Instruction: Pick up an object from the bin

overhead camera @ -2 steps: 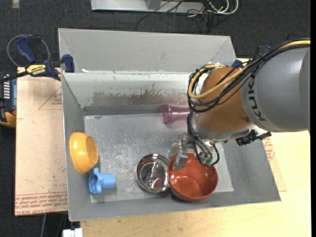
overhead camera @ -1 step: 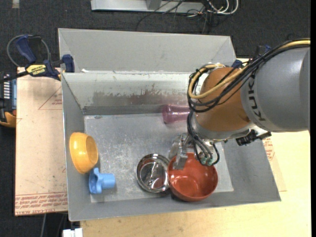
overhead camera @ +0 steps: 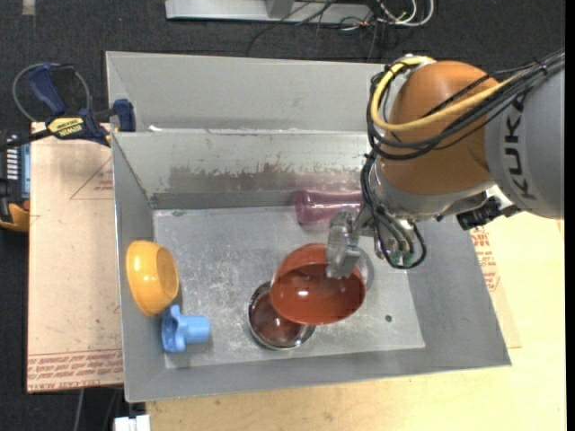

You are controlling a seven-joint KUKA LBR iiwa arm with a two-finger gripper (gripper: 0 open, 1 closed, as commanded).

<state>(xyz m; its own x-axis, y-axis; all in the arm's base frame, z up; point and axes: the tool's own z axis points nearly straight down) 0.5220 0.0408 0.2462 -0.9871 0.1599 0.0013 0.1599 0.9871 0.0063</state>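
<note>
A: Status on the pick?

B: Not done. Jaws down at the upper-right rim of the red bowl [overhead camera: 314,296], centre of frame, slightly right. Open or closed: cannot tell from this angle. Bowl apparently resting low in the bin [overhead camera: 216,241], not yet lifted.

A: Left to do?

B: Probably confirm a hold on the rim, then raise clear.

A: Clutter?

B: Red bowl overlapping a dark round dish [overhead camera: 269,329] at its lower left, so might drag along. Pink piece [overhead camera: 314,206] just behind, by the back wall, close under the arm [overhead camera: 440,133]. Yellow cup [overhead camera: 151,278] and blue plastic part [overhead camera: 184,330] at far left, well apart. No obstruction there.
</note>
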